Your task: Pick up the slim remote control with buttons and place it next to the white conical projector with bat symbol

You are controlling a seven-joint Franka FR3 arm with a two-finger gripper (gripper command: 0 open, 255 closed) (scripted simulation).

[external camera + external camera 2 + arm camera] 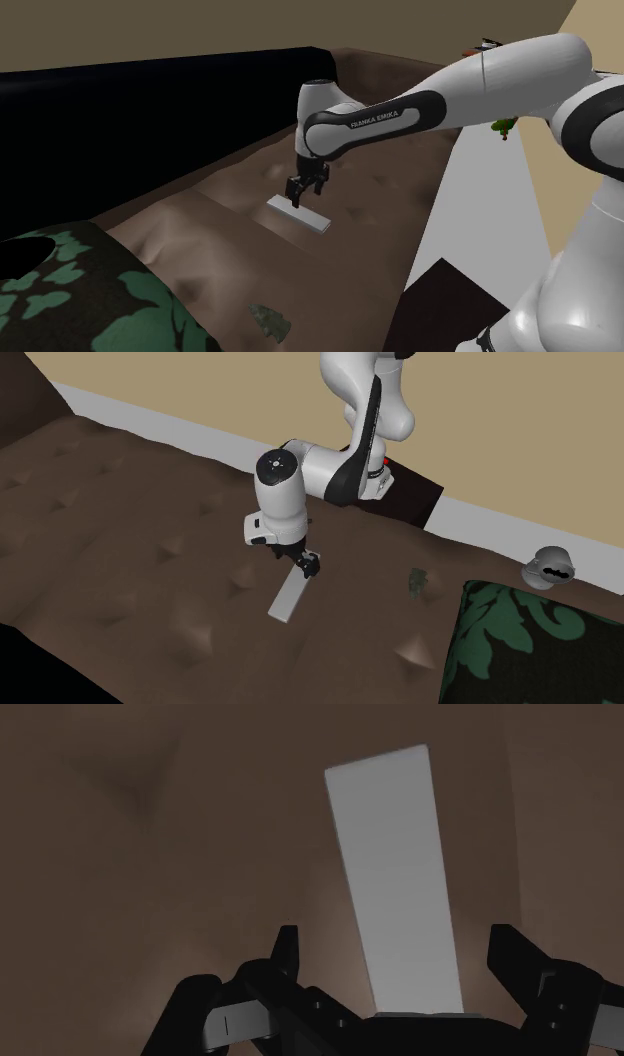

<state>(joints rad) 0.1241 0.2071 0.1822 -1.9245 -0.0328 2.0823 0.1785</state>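
shoulder view: a slim, flat, plain grey-white remote [298, 213] lay on the brown tufted upholstery [380, 200], its long axis slanting from upper left to lower right. the black gripper [305, 190] hung over it.

second exterior view: the remote [288, 595] ran from the gripper [308, 564] down to the lower left. well apart at the right sat a whitish rounded projector with a black bat mark [550, 565], beside a dark green-patterned cushion [530, 642].

wrist view: the remote [395, 874] stretched lengthwise away from the gripper [393, 944], whose fingers [287, 944] stood apart on either side of its near end, clear of both edges.

shoulder behind, second opposite, wrist near remote [395, 874]
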